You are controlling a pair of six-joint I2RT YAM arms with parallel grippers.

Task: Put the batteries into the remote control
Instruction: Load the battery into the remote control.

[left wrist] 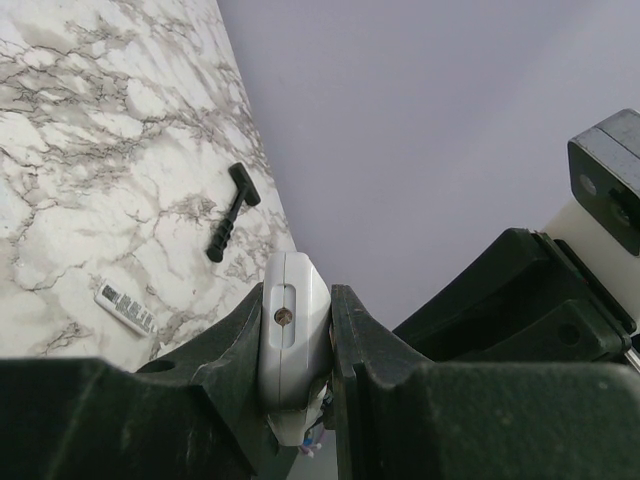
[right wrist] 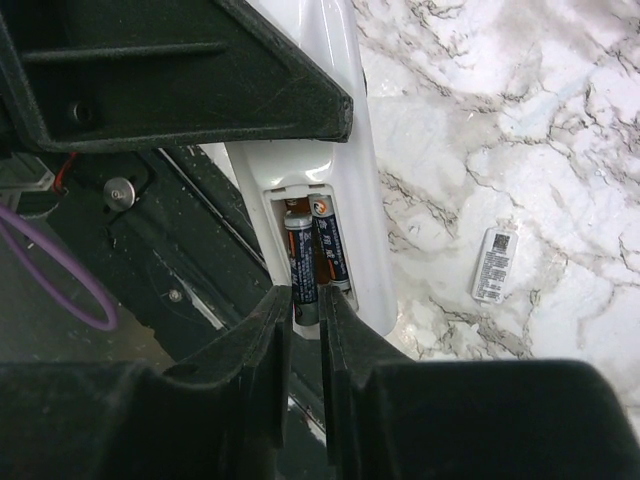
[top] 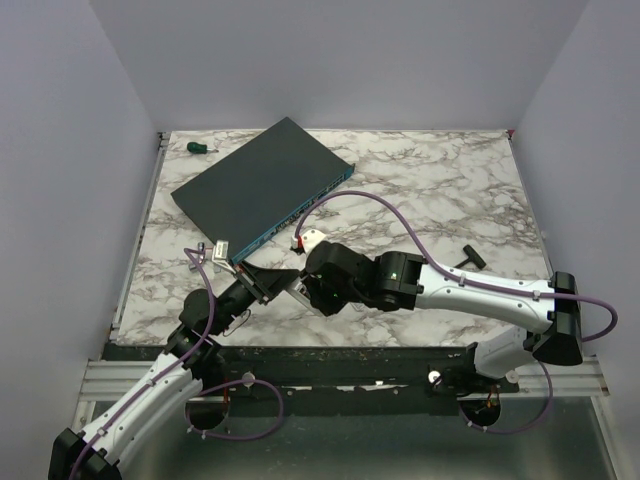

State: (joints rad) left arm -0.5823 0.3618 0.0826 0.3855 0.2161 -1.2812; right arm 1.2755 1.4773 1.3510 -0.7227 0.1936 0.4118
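My left gripper (left wrist: 297,345) is shut on the white remote control (left wrist: 293,325), which it holds on edge off the table; in the top view the left gripper (top: 262,283) is near the table's front edge. The remote control (right wrist: 352,190) has its back compartment uncovered. Two dark blue batteries (right wrist: 330,255) lie side by side in it. My right gripper (right wrist: 305,300) meets it from the right, and in the top view it (top: 312,290) is close against the left one. Its jaws stand a narrow gap apart, with the end of the left battery (right wrist: 301,262) between the fingertips.
A big dark flat box with a blue edge (top: 262,190) lies at the back left. A black T-shaped tool (top: 468,258) lies to the right. A small white labelled piece (right wrist: 494,264) rests on the marble near the remote. A green-handled item (top: 198,147) sits in the far left corner.
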